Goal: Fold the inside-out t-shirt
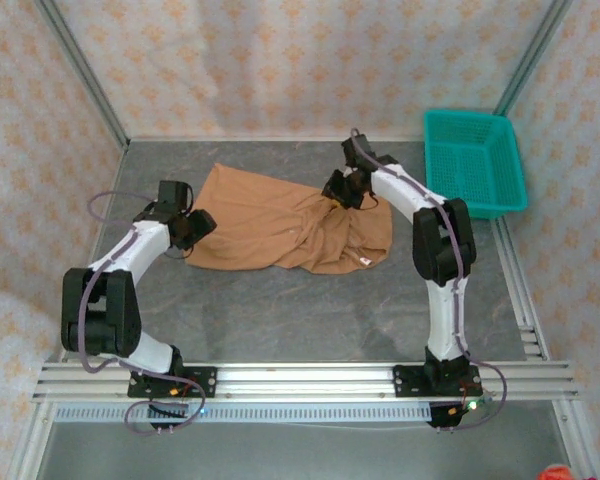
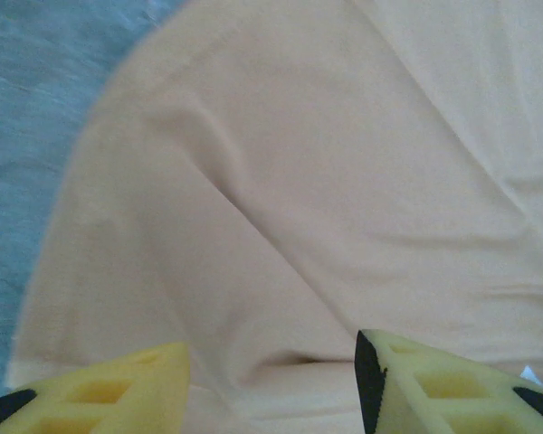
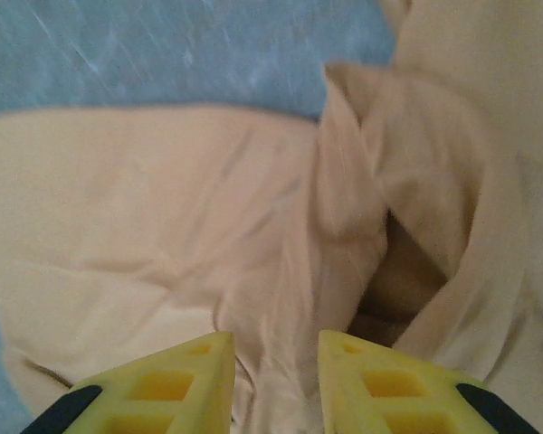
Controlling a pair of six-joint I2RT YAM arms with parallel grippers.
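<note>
The tan t-shirt (image 1: 270, 225) lies crumpled mid-surface (image 1: 300, 320), smoother on the left and bunched on the right. A small white label (image 1: 365, 262) sits at its near right edge, too small to read. The left tool (image 2: 271, 362) is released, jaws wide above flat cloth. The right tool (image 3: 276, 362) is released, with a narrow gap over a bunched ridge. The teal mesh basket (image 1: 467, 116) stands at far right.
</note>
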